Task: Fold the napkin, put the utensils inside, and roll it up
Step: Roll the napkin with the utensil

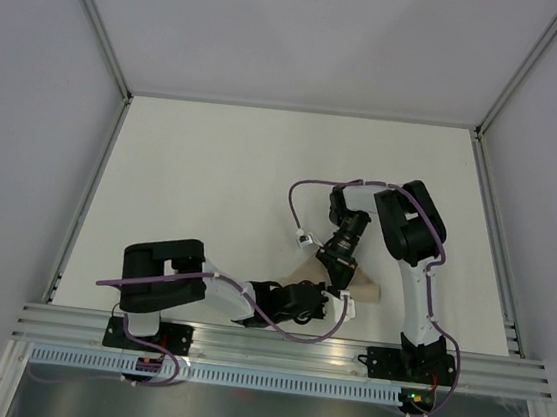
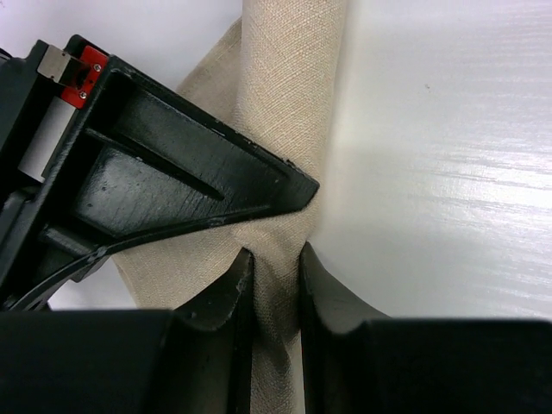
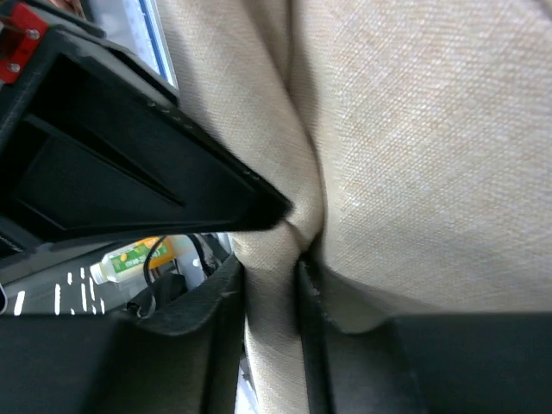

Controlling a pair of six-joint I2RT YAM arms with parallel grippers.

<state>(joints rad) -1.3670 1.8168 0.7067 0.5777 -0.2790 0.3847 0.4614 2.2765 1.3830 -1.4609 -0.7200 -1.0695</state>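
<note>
At lower centre of the overhead view, left gripper (image 1: 323, 300) pinches the napkin and right gripper (image 1: 338, 268) opens around it; folding looks unfinished, utensils unseen.

napkin (image 2: 291, 95) | tan-beige woven cloth | folded, bunched into narrow crease

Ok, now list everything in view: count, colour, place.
napkin: one, tan-beige, bunched near the table's front edge, between both grippers
utensils: none visible
table: one, white, inside the white-walled enclosure
rail: one, silver, along the table's near edge
left gripper: one, black, pinching a fold of the napkin
right gripper: one, black, opening around the napkin beside the left gripper
</note>
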